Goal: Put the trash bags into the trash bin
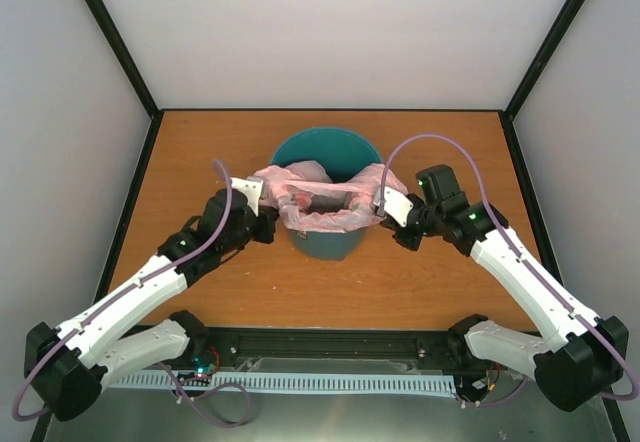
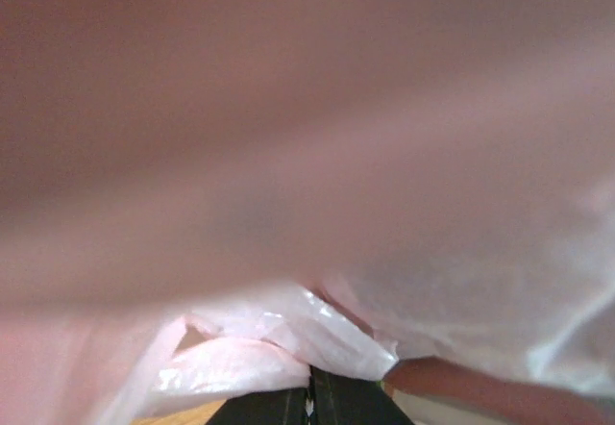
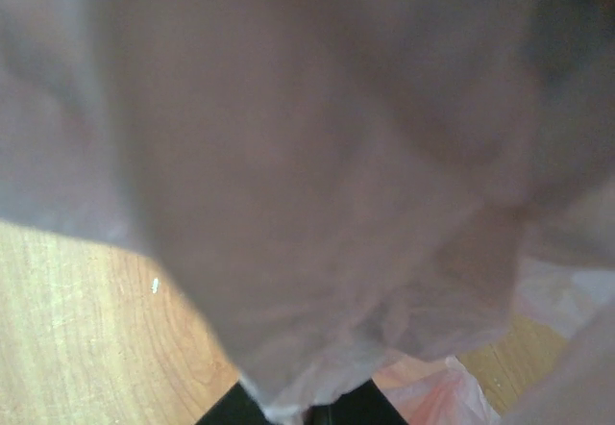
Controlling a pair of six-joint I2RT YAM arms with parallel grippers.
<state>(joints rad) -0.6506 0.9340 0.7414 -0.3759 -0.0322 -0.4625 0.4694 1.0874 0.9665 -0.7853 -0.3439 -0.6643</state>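
The teal-green trash bin (image 1: 325, 244) stands upright in the middle of the wooden table. The thin pink trash bag (image 1: 318, 200) is stretched across the near part of its rim, its mouth partly open. My left gripper (image 1: 268, 202) is shut on the bag's left edge. My right gripper (image 1: 378, 202) is shut on the bag's right edge. In the left wrist view the pink bag (image 2: 307, 156) fills nearly the whole frame, with dark closed fingers (image 2: 317, 408) at the bottom. In the right wrist view the bag (image 3: 327, 175) also covers the jaws.
The wooden table (image 1: 200, 152) is enclosed by white walls with black corner posts (image 1: 115, 42). Purple cables (image 1: 440, 142) loop off both arms. A black rail (image 1: 330, 347) runs along the near edge between the arm bases.
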